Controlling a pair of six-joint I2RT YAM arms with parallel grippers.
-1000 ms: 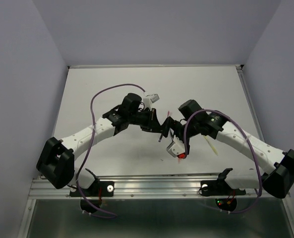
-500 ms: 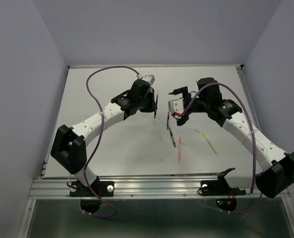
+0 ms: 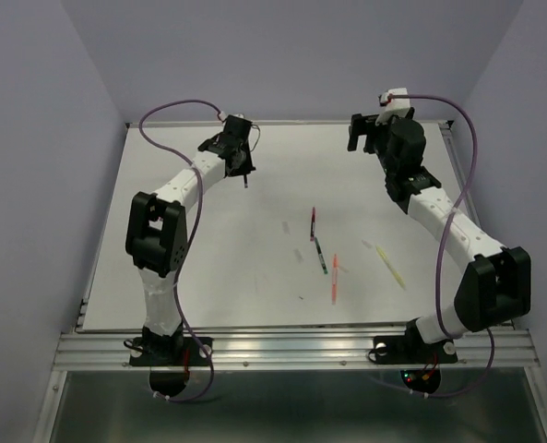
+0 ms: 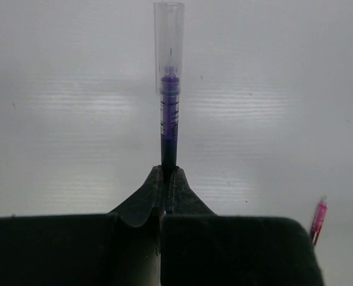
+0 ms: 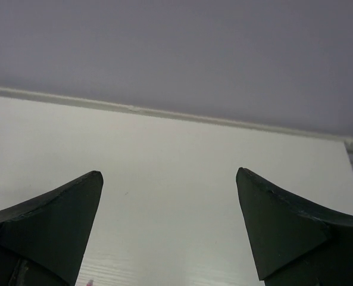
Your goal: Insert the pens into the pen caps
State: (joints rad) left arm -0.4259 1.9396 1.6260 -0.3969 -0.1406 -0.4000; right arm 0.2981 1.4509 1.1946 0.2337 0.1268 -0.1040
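Note:
My left gripper (image 4: pixel 166 170) is shut on the dark blue pen (image 4: pixel 169 119), which sticks straight out ahead of the fingers. A clear pen cap (image 4: pixel 168 36) sits over the pen's tip. In the top view this gripper (image 3: pixel 244 173) is at the table's far left. My right gripper (image 5: pixel 167 173) is open and empty, and in the top view (image 3: pixel 361 140) it hangs over the far right. The dark red pen (image 3: pixel 312 223), green pen (image 3: pixel 320 255), orange pen (image 3: pixel 335 279) and pale yellow pen (image 3: pixel 391 266) lie mid-table. Faint pale caps (image 3: pixel 296 253) lie among them.
The white table (image 3: pixel 208 258) is bounded by lilac walls at the back and sides. A metal rail (image 3: pixel 291 346) runs along the near edge. A dark red pen end (image 4: pixel 318 217) shows at the lower right of the left wrist view.
Both arms have swung out from the middle of the table to its far corners. The left one carried the blue pen with the cap on it. The right gripper is now open.

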